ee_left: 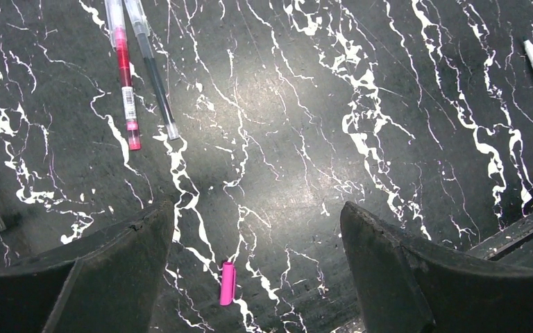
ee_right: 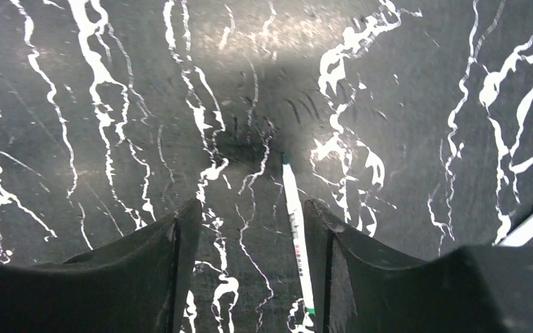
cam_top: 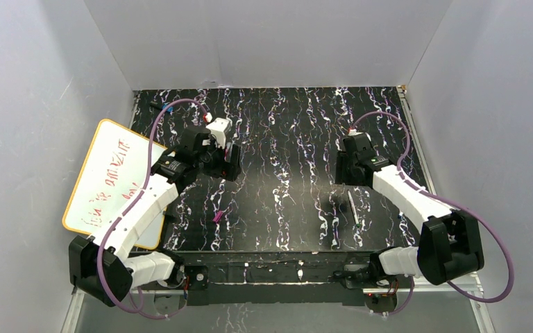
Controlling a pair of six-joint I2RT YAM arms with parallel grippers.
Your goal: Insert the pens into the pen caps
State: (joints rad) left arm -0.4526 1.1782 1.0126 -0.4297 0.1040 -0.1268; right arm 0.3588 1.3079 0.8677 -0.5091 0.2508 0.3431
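Evidently each tool straddles its target for a pickup: the right tool [ee_right: 251, 205] hangs released around the white pen [ee_right: 296, 236] lying flat on the surface [ee_left: 284, 104], while the left tool [ee_left: 257, 208] gapes wide above the magenta cap [ee_left: 227, 283]. I count at least four pens, adding a white one with a blue end, plus a red-ink pen [ee_left: 125, 76] and a black-ink pen [ee_left: 154, 76] side by side, but only one cap.

You are looking at the left arm [cam_top: 139, 211] and the right arm [cam_top: 404, 192], both wearing white shells between black joints. A purple cable [cam_top: 154, 135] is looping along each, and the matte black fingers [ee_left: 111, 277] are showing scuffed edges.
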